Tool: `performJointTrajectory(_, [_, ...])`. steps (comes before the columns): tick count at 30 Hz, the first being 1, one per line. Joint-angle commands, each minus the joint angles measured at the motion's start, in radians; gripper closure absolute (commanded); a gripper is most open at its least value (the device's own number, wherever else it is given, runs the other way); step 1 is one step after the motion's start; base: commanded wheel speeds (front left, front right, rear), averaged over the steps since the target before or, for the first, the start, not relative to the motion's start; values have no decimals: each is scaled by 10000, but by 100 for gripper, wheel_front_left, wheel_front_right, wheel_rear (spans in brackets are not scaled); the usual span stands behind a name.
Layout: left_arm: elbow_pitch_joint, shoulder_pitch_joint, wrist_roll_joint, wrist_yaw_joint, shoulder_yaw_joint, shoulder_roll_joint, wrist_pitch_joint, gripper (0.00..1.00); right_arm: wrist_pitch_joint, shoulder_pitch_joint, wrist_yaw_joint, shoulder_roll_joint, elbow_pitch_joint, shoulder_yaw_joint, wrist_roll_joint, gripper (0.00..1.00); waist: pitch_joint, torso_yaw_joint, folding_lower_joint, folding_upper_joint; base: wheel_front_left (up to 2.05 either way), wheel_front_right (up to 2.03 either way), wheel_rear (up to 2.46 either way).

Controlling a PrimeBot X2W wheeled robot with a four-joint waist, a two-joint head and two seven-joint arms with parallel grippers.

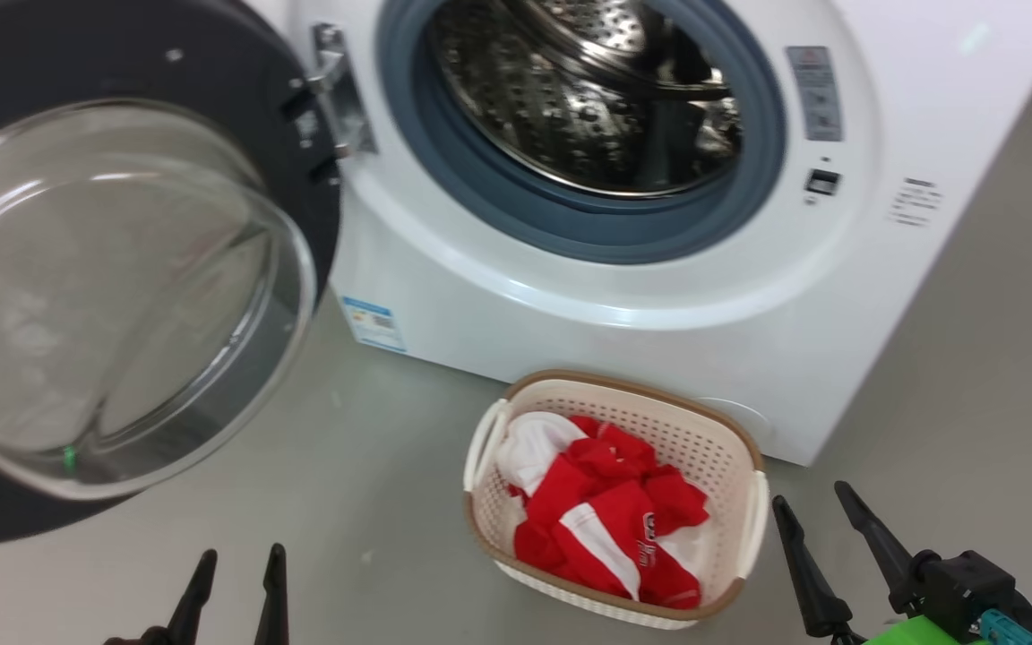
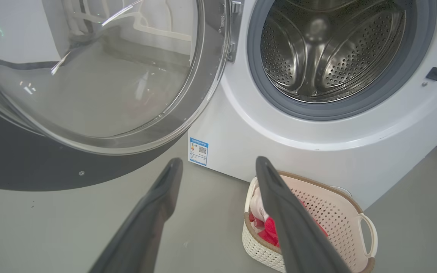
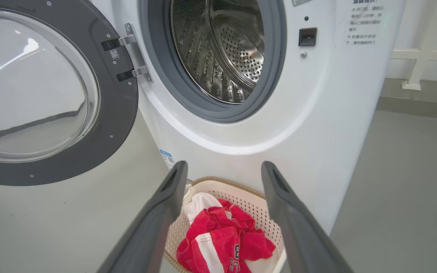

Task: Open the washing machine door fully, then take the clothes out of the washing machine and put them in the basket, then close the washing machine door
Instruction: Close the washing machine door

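In the cream perforated basket (image 1: 713,430) lie red-and-white clothes (image 1: 606,520); white washing machine (image 1: 570,331) looks empty, black-rimmed glass door (image 1: 122,296) awaits closing; left hand (image 1: 243,555), right hand (image 1: 810,494) wide, empty.

The washing machine (image 1: 623,296) is glossy white with a perforated steel drum (image 1: 588,98); the washing machine door (image 1: 113,287) is clear glass in a dark matt rim; the basket (image 1: 713,439) is perforated cream plastic; the clothes (image 1: 606,520) are red cloth.

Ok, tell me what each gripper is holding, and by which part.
Nothing. The left gripper and right gripper both stand open and empty; the clothes lie in the basket.
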Motion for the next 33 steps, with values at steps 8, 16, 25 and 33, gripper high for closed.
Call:
performJointTrajectory(8, [-328,179,-425,502,146,85,-124,0,-65,-532,63,-268,-13,852,209,0,-286,1504,0,0,0,0,0])
performJointTrajectory(16, [-753,452,-862,914,195,84,-124,0,-65,-1154,63,-504,385,1556,426,0,-149,1653,0,0,0,0,0])
performJointTrajectory(25, [-1066,549,-1064,903,225,84,-124,100,-65,-1232,63,-530,521,1766,571,0,-269,1629,0,0,0,0,0])
performJointTrajectory(33, [-2438,-483,-895,229,1451,84,-124,100,-65,-898,63,-326,412,1495,530,0,-286,1572,0,0,0,0,0])
